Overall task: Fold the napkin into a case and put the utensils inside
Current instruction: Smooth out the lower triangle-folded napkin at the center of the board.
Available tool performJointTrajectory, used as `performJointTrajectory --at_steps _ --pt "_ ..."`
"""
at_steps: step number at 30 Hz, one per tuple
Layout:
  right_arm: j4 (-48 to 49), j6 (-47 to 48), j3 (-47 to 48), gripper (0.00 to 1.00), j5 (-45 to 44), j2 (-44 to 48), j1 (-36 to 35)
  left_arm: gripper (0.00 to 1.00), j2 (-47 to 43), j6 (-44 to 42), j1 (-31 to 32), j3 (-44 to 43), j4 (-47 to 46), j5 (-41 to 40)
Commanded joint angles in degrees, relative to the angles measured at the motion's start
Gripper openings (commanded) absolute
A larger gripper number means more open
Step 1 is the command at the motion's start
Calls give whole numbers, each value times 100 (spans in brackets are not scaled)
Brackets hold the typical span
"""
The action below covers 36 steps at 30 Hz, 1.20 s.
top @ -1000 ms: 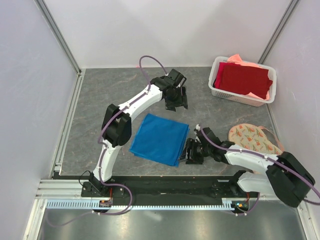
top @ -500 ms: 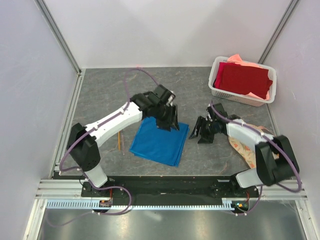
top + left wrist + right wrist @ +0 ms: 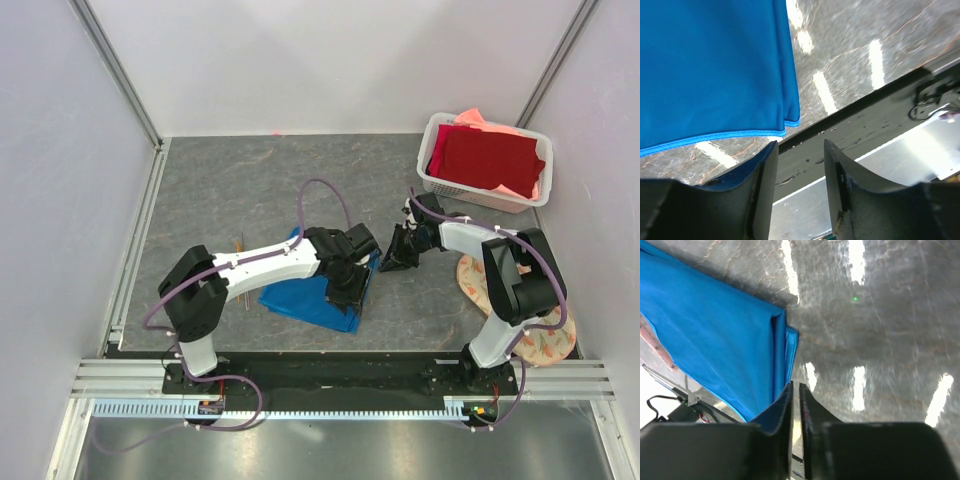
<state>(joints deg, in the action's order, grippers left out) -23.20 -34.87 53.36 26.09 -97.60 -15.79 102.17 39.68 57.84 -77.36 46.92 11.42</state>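
We see the bright blue napkin (image 3: 298,298) lying flat on the table (image 3: 230,190). At the napkin's right corner, the right claw (image 3: 398,257) is shut, empty, just beside its edge. At its near-right corner, the left claw (image 3: 345,290) hovers spread.

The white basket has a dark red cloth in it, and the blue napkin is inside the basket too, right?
Not quite. The white basket does have a dark red cloth in it, but the blue napkin is not inside the basket. It lies out on the table, well away from it. The top external view shows this.
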Motion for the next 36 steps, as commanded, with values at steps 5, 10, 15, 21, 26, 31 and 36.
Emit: performJointTrajectory --at_steps 5,10,15,21,26,31,36 --pt "61 -46 -773 18 643 811 -257 45 189 119 280 107 -69 -105" --pt "184 -239 -1802 31 853 1832 -670 42 259 224 341 283 -86 -140" --pt "1027 -766 -2592 35 960 2131 -1276 40 330 303 350 406 -121 -210" --pt "2038 -1495 -3033 35 925 2149 -1733 40 409 400 359 520 -218 -254" --pt "2591 -1821 -3157 37 942 2088 -1884 37 453 418 350 547 -279 -272" --pt "2812 -1979 -3165 45 924 1903 -1963 34 567 374 350 485 -315 -324" --pt "3085 -2041 -3122 46 1012 1631 -2059 26 558 295 350 450 -306 -465"
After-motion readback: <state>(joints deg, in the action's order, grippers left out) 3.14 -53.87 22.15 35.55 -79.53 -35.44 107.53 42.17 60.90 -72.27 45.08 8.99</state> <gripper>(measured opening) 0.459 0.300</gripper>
